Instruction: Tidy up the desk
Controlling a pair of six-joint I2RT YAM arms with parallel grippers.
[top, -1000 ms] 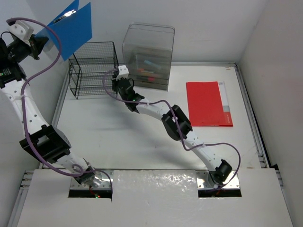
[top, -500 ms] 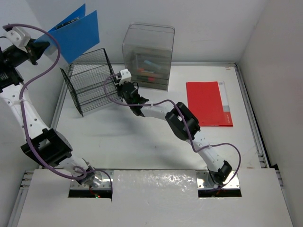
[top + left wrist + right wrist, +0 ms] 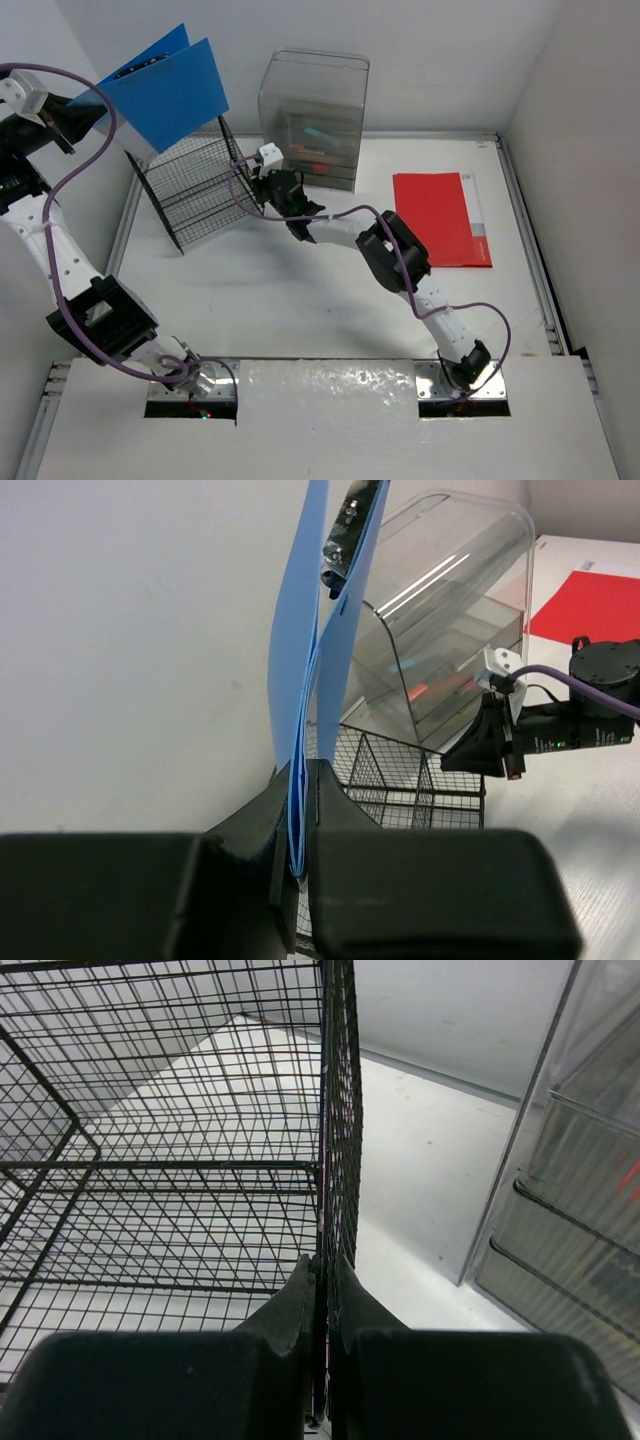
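Your left gripper (image 3: 303, 780) pinches the thin blue plastic folder (image 3: 165, 95), high at the far left. Your right gripper (image 3: 322, 1265) pinches a wall of the tilted black wire rack (image 3: 190, 195).

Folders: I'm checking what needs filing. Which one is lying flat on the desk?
The red folder, flat on the desk's right side. The blue folder is pinched in the air by the left end effector.
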